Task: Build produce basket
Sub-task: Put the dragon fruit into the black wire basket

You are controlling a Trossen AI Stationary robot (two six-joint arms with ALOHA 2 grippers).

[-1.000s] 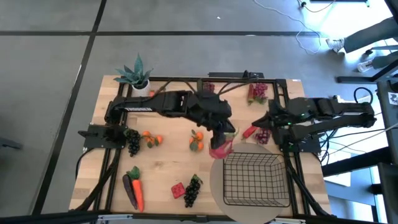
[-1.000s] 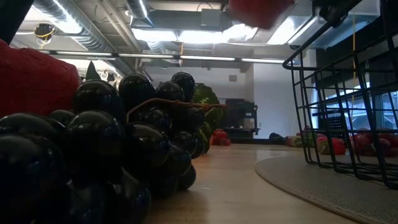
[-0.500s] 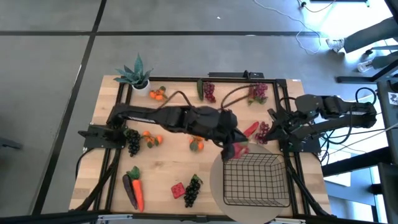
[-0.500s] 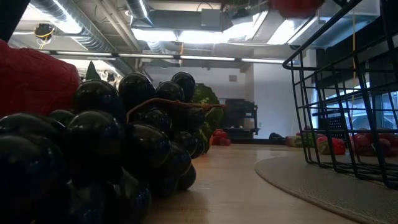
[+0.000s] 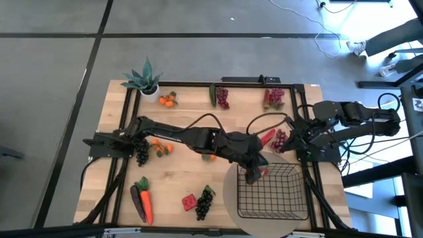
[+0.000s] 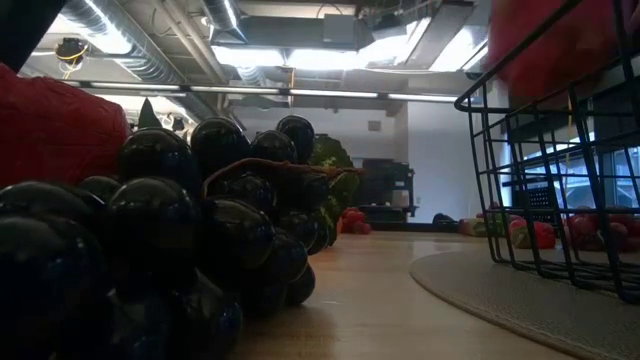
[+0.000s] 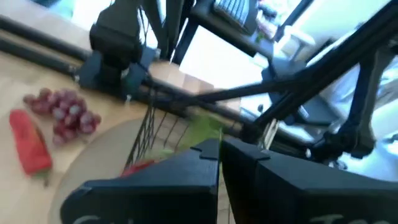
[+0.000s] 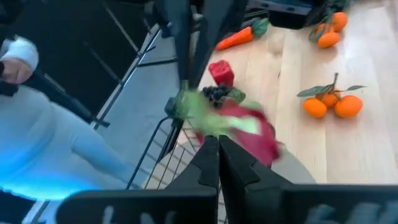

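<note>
The left gripper (image 5: 254,173) reaches over the near edge of the basket (image 5: 277,208). Its fingers pinch a pink dragon fruit (image 5: 262,170), mostly hidden under the arm. The right gripper (image 5: 293,135) waits beside the purple grapes (image 5: 280,140), fingers pressed together. In the low view, black grapes (image 6: 200,240) block much of the worktop (image 5: 178,178).

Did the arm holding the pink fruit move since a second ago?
Yes. The left gripper carried the pink fruit in from the basket rim, and now it hangs over the basket's near corner.
</note>
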